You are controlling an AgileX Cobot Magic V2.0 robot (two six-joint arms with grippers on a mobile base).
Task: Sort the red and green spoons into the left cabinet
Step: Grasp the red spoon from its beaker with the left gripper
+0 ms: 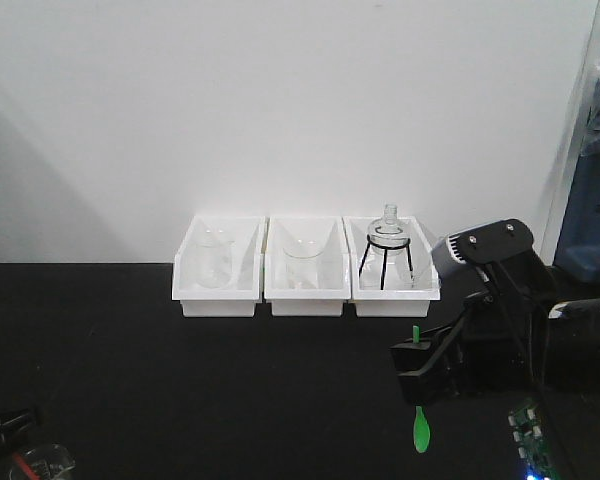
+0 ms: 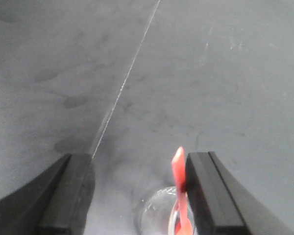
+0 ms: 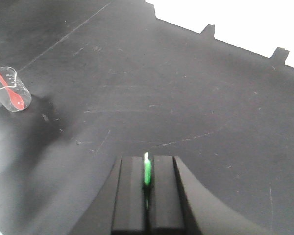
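Right claw (image 3: 147, 157) is clamping the green spoon (image 3: 147, 171), bowl hanging down over the counter (image 3: 186, 73), front view, 5 o'clock. Left claw (image 2: 139, 156) is gaping wide around the red spoon (image 2: 179, 169) standing in a beaker (image 2: 154, 215).

Black bench (image 1: 180, 380) seen below white wall (image 1: 280, 100). Three white bins (image 1: 305, 298) lined up at centre, side by side, against wall. Glass beaker (image 1: 214, 260) held in 9 o'clock bin, wider glass vessel (image 1: 304, 265) in middle bin, flask (image 1: 389, 235) on black tripod (image 1: 385, 268) in 3 o'clock bin. At 4 o'clock, green spoon (image 1: 421, 430) clamped upright in jaws of right gripper (image 1: 418, 372), bowl pointed down. Glass cup (image 1: 42, 462) cut off at 7 o'clock corner, red streak (image 1: 21, 462) within. Pale cabinet (image 1: 572, 150) with blue tray (image 1: 592, 262) at 3 o'clock edge.
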